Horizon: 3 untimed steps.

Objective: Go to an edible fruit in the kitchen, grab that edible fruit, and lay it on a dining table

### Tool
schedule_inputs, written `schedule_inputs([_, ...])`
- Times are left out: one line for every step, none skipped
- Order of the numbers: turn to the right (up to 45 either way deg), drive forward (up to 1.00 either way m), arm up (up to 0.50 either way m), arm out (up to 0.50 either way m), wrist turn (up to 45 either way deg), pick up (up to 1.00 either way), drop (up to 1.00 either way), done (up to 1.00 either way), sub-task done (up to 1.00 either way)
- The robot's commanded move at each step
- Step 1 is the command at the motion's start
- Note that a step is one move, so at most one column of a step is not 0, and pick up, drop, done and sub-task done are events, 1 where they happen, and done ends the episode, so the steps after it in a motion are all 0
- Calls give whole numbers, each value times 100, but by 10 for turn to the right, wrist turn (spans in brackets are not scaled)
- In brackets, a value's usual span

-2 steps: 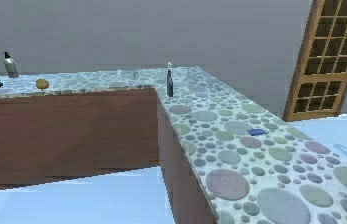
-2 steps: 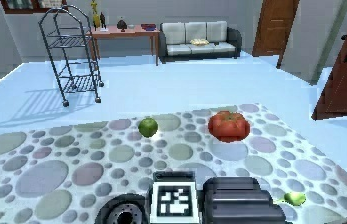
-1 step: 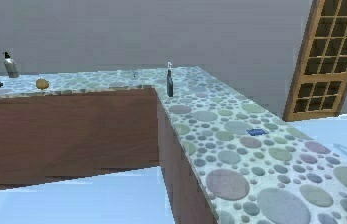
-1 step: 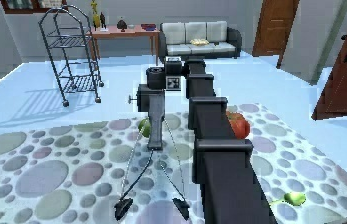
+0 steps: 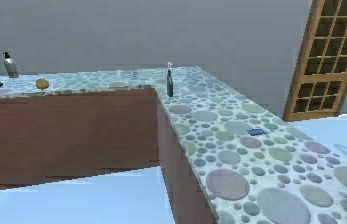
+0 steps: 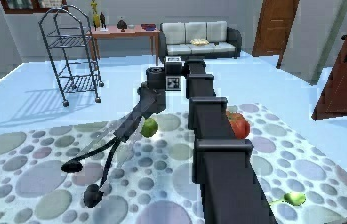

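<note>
Dark square arm bar (image 6: 221, 150) reaches over grey pebble-patterned countertop (image 6: 21, 150), apparently going for fruit. Dark two-finger gripper (image 6: 81, 182) near small round yellow-green fruit (image 6: 149, 127) lying on counter. Round red apple (image 6: 239, 125) sits on arm's other side. Jaws' state, any hold: cannot tell.

The arm (image 6: 221, 150) rises from the bottom edge to the upper middle. The jaws' thin fingers (image 6: 92, 193) slant toward the lower left.

One red apple (image 6: 240, 125); one sofa (image 6: 201, 38)
</note>
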Motion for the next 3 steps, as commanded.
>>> schedule_inputs([0,0,0,0,450,0,0,0,0])
schedule_inputs([0,0,0,0,450,0,0,0,0])
schedule_inputs([0,0,0,0,270,0,0,0,0])
